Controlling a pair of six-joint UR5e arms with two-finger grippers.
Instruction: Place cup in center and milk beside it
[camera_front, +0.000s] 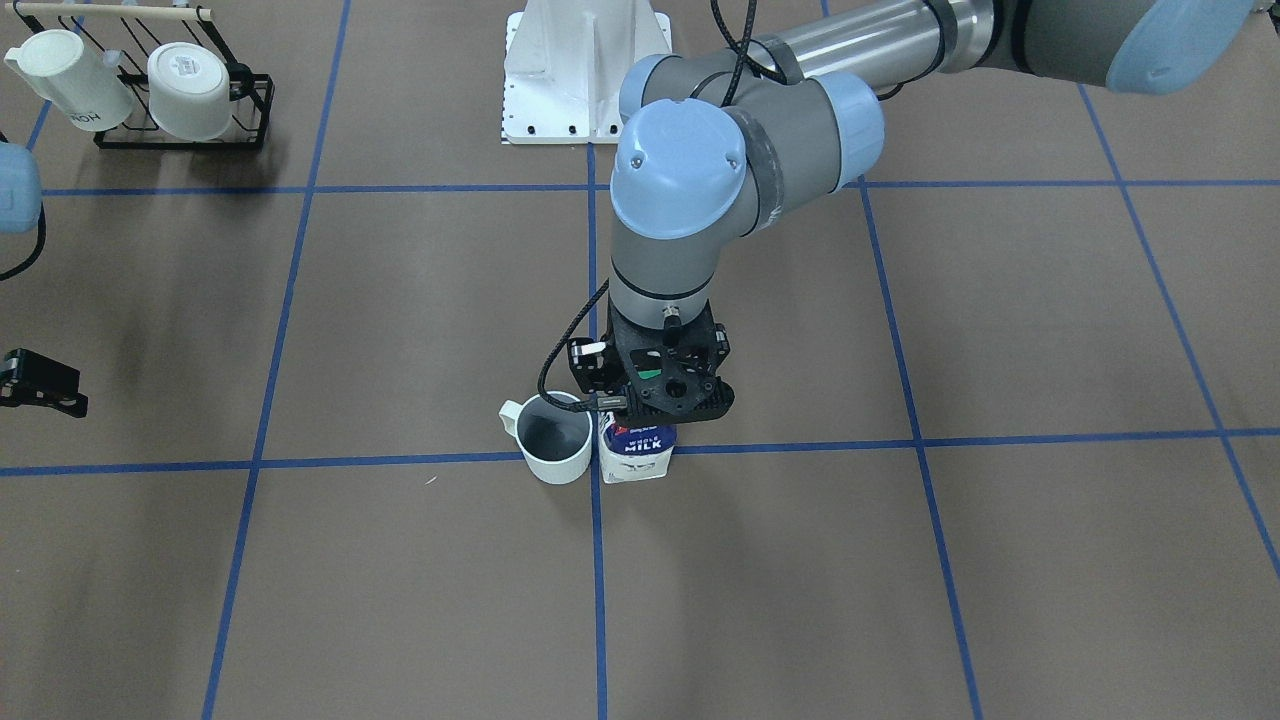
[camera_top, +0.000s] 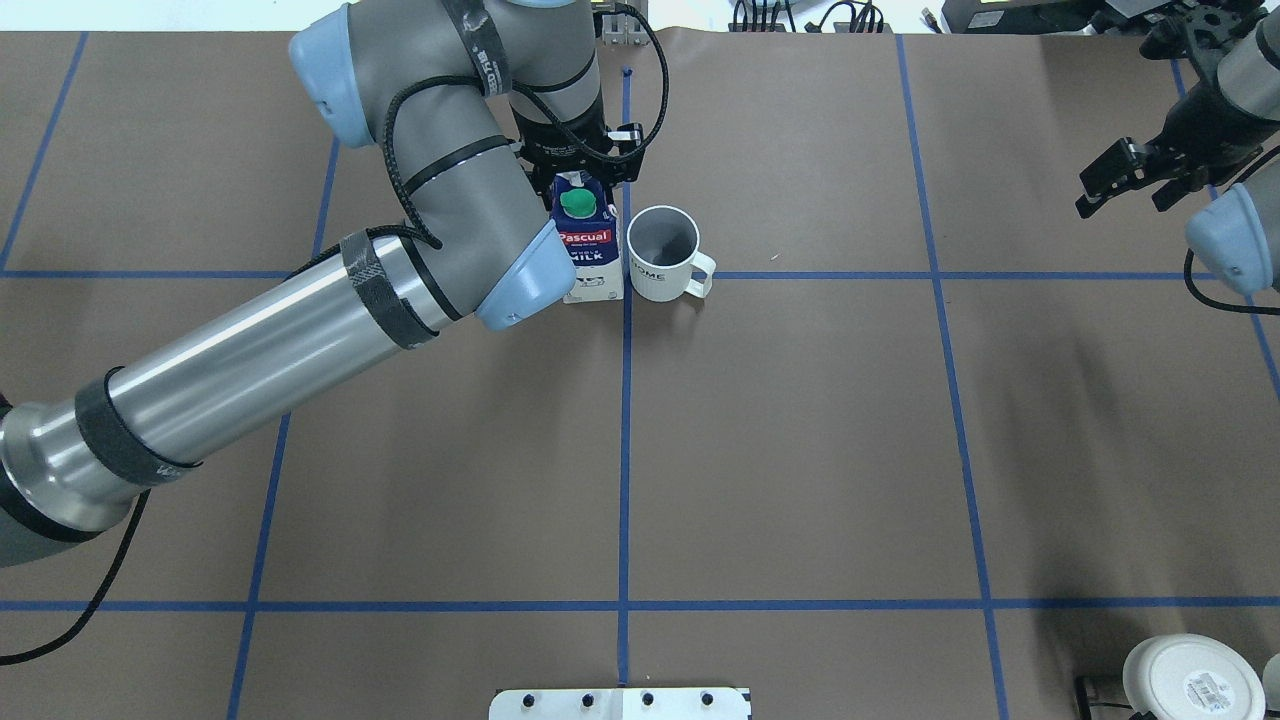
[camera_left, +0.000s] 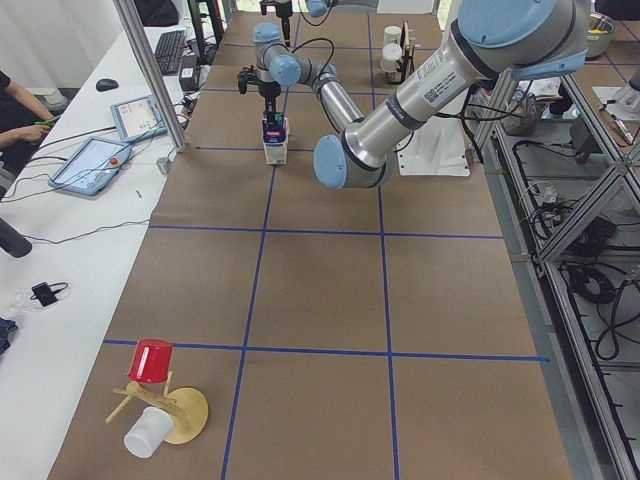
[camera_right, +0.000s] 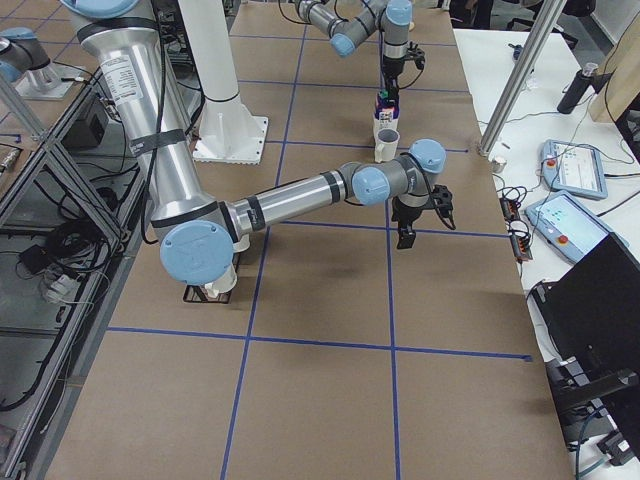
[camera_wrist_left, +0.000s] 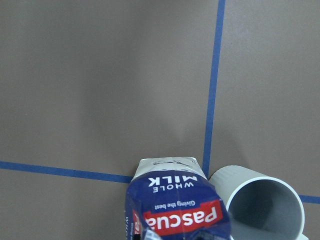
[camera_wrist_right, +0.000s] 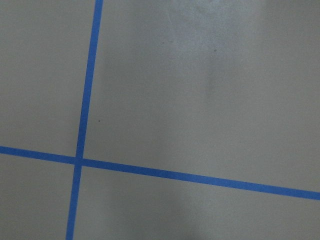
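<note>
**A:** How much room is there around the pair?

**B:** Plenty on most sides. Seen from overhead, the milk carton (camera_top: 588, 245) stands upright just left of the centre crossing (camera_top: 626, 277). The white mug (camera_top: 665, 250) stands just right of it, with its handle turned to the right. Whole grid squares of brown paper (camera_top: 800, 450) spread out near, far and right of them. The carton's left side is crowded, because the left arm (camera_top: 300, 340) hangs its wrist over it.

**A:** And the edges?

**B:** From the left-end camera, the paper stops at a white bench (camera_left: 60, 270) on that view's left, with tablets (camera_left: 92, 160) lying on it.

**A:** What about the claws?

**B:** The left gripper (camera_top: 585, 168) sits right on the carton's top. The wrist and the carton hide its fingers, so I cannot tell whether it pinches the carton or stands loose. The right gripper (camera_top: 1138, 183) hangs at the far right, well apart from the pair, with its fingers spread and nothing in them.

**A:** What's hard to see?

**B:** The crossing shows only as a sliver between carton and mug, and I can't tell whether those two touch. The mug's dark lettering is only partly readable. An upturned cup (camera_top: 1190, 680) is cut off at the near right corner. In the front-facing view, the top left corner crops a wire rack (camera_front: 250, 110) that holds two white mugs.
</note>
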